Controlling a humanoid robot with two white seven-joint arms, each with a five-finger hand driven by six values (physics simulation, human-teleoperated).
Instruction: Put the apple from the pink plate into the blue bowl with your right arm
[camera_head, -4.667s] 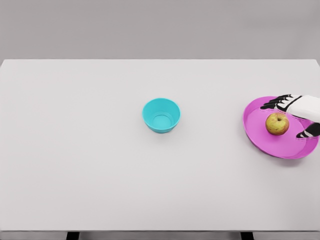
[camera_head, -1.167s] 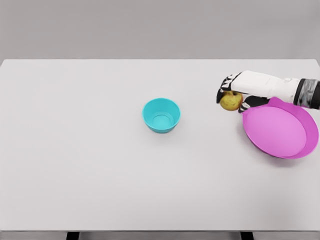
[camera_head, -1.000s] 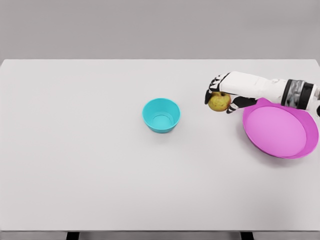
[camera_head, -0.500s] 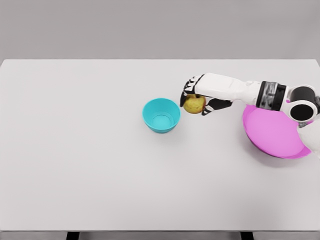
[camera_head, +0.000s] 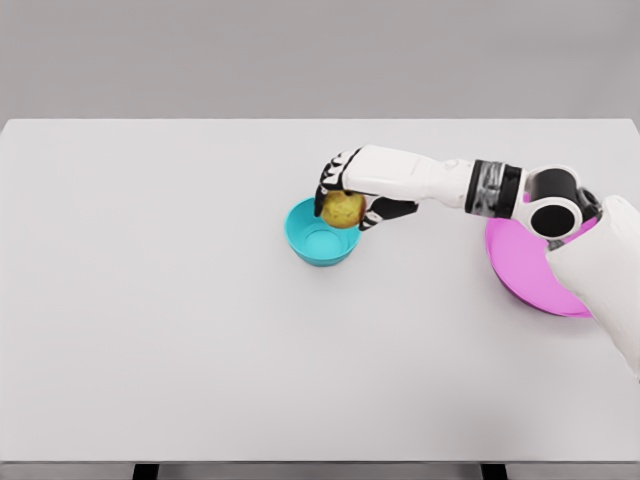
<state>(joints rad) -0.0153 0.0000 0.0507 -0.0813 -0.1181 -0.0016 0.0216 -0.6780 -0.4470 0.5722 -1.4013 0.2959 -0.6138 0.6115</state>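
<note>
Right hand (camera_head: 345, 192) reaches in from 3 o'clock, arm stretched across the white bench (camera_head: 150, 330) toward centre. Fingers (camera_head: 330, 175) are curled over the top and sides of the apple (camera_head: 343, 209), thumb side wrapping under at approx 4 o'clock of the fruit; firm grasp, apple fully in the hand's hold. The apple is yellow-green w/ a brownish patch and sits over the upper-right rim of the blue bowl (camera_head: 312, 245), i.e. at about 1 o'clock of the bowl's opening. It overlaps the rim in the head view; can't tell if it touches the rim or hangs clear above it. Not resting on the bowl's floor: inside bottom of the bowl is visible and bare to the lower left of the fruit.

Bowl stands upright near bench centre, teal-blue, opening up.

Pink plate (camera_head: 520, 270) lies at 3 o'clock from the bowl, well apart, near the bench's right edge. It is partly covered by the robot's elbow joint and white forearm shell, which cross its upper and right parts. The visible part of its surface holds nothing.

Forearm: white shell, grey banded wrist section, then a round black-and-white joint just above the plate.

Left arm: no part shows.
</note>
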